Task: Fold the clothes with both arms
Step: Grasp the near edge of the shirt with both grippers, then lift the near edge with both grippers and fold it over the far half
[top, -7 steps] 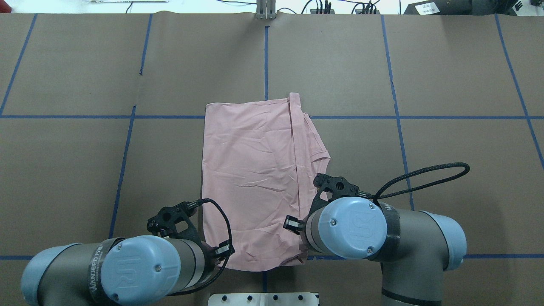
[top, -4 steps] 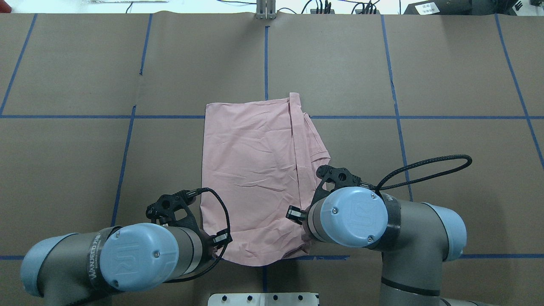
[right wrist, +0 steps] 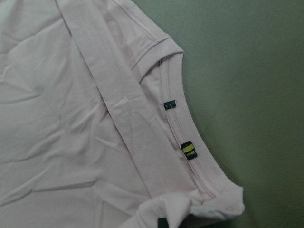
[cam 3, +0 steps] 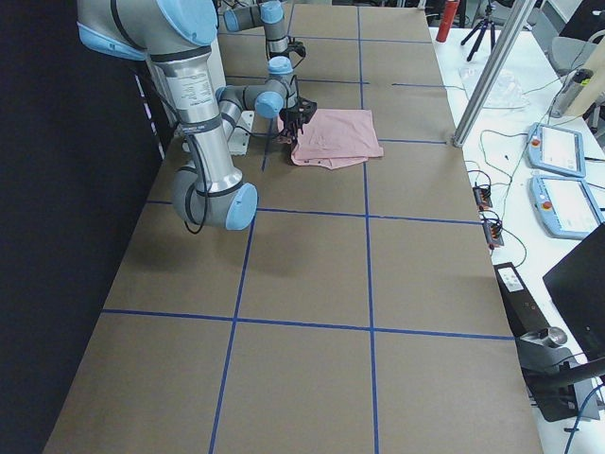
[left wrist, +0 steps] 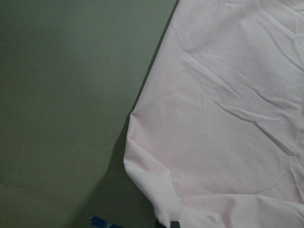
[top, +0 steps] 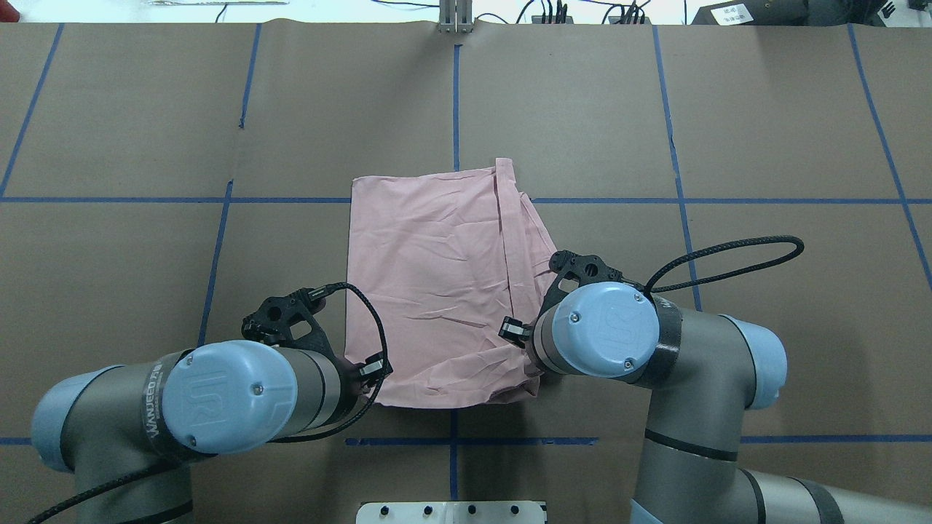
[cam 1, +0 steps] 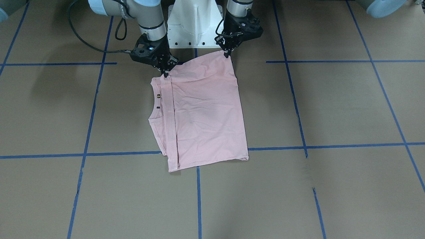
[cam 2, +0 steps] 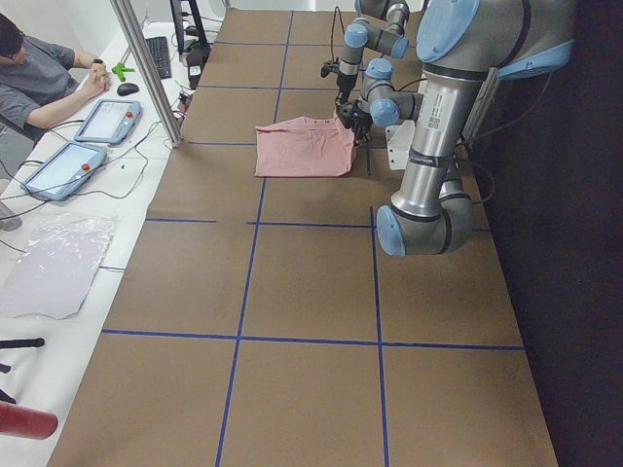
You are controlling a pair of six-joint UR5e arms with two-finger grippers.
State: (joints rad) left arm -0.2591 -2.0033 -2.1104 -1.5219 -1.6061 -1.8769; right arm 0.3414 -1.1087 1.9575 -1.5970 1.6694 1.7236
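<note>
The light pink T-shirt lies folded on the brown table, back side up, its ribbed collar towards my right. It also shows in the overhead view. My left gripper is shut on the shirt's near corner on my left. My right gripper is shut on the near corner by the collar. Both hold the near edge a little above the table. The right wrist view shows the collar with two small labels. The left wrist view shows the shirt's side edge. The print is hidden.
The white pedestal stands just behind the grippers. Blue tape lines mark a grid on the brown table cover. A seated person with tablets and a metal post are at the table's far side.
Both arms have moved away from the robot's base, carrying the shirt's near edge with them. The shirt is now shorter front to back and bunched near the grippers.
</note>
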